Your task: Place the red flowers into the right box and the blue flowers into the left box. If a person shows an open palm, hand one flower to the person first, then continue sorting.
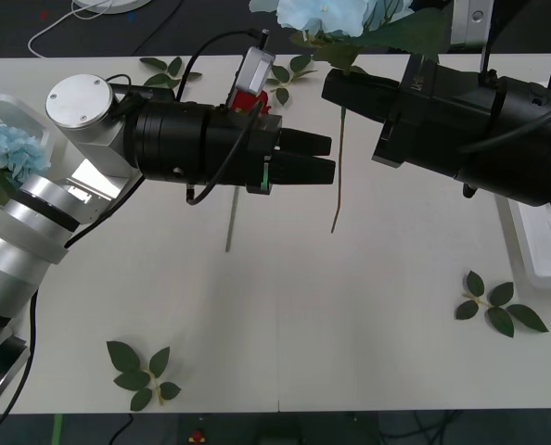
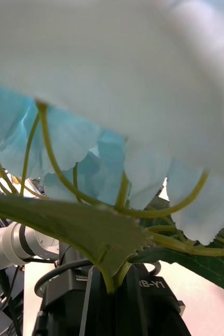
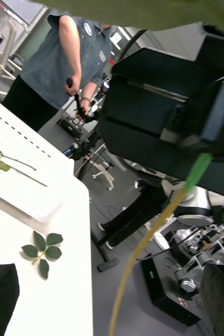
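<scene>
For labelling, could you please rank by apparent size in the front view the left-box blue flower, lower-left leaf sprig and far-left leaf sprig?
1-2. Blue flower in the left box and lower-left leaf sprig: alike; the flower is partly hidden.
3. Far-left leaf sprig: smallest, though farther from the camera.

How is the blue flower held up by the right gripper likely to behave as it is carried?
Probably top-heavy: the blue flower carries a big fluffy bloom over a thin stem hanging below the right gripper, so it may swing. The stem looks slightly bowed, likely flexible. The open left gripper beside it might steady it.
</scene>
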Robot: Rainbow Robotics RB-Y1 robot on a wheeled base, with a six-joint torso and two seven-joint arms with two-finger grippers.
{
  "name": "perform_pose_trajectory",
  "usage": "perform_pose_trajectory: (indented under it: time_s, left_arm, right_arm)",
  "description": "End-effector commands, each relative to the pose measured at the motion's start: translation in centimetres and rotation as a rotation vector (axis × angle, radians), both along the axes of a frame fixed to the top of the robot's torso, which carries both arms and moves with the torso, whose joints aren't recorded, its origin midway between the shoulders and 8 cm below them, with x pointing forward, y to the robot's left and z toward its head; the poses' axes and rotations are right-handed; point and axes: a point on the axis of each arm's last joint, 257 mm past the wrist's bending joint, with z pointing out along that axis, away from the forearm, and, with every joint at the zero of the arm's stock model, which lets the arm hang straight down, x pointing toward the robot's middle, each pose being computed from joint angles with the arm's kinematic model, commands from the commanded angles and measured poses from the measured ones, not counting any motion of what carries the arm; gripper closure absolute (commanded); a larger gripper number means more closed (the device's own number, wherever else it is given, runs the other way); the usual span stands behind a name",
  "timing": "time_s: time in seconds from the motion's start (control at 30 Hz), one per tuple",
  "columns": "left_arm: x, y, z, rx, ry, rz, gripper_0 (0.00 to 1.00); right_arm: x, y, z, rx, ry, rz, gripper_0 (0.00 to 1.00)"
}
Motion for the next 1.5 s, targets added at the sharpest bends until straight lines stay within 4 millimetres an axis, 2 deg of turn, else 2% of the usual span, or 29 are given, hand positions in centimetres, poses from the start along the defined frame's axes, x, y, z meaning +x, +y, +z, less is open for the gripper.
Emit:
perform_pose_trajectory:
  time_s: [0.03, 0.17, 0.33, 0.73, 0.77, 0.8, 0.83, 0.87, 1.5]
  left_arm:
    - [-0.2, -0.1, 0.2, 0.013, -0.157, -0.002, 0.0]
    - [0.1, -0.7, -0.1, 0.006, -0.204, 0.018, 0.0]
    - [-0.3, -1.6, -0.3, -0.022, -0.236, 0.013, 0.0]
    - [-0.7, -2.2, -0.2, -0.04, -0.257, 0.005, 0.0]
    - [-0.7, -2.4, 0.0, -0.042, -0.26, 0.011, 0.02]
    - [-0.6, -2.6, 0.0, -0.043, -0.261, 0.019, 0.12]
    - [-0.5, -2.9, 0.2, -0.047, -0.265, 0.032, 0.68]
    - [-0.4, -3.0, 0.3, -0.05, -0.268, 0.038, 1.0]
    - [0.2, -3.0, 0.8, -0.063, -0.262, 0.065, 1.0]
  right_arm:
    - [-1.3, 0.7, 1.1, 0.019, -0.045, 0.021, 1.0]
    - [-1.3, 0.8, 1.1, 0.02, -0.048, 0.022, 1.0]
    - [-1.4, 0.8, 1.1, 0.022, -0.05, 0.024, 1.0]
    - [-1.5, 0.9, 1.2, 0.025, -0.05, 0.028, 1.0]
    - [-1.5, 0.8, 1.3, 0.026, -0.051, 0.027, 1.0]
    - [-1.5, 0.9, 1.2, 0.025, -0.051, 0.028, 1.0]
    - [-1.5, 0.8, 1.3, 0.025, -0.052, 0.027, 1.0]
    - [-1.5, 0.9, 1.2, 0.026, -0.049, 0.029, 1.0]
    - [-1.6, 0.9, 1.4, 0.033, -0.047, 0.035, 1.0]
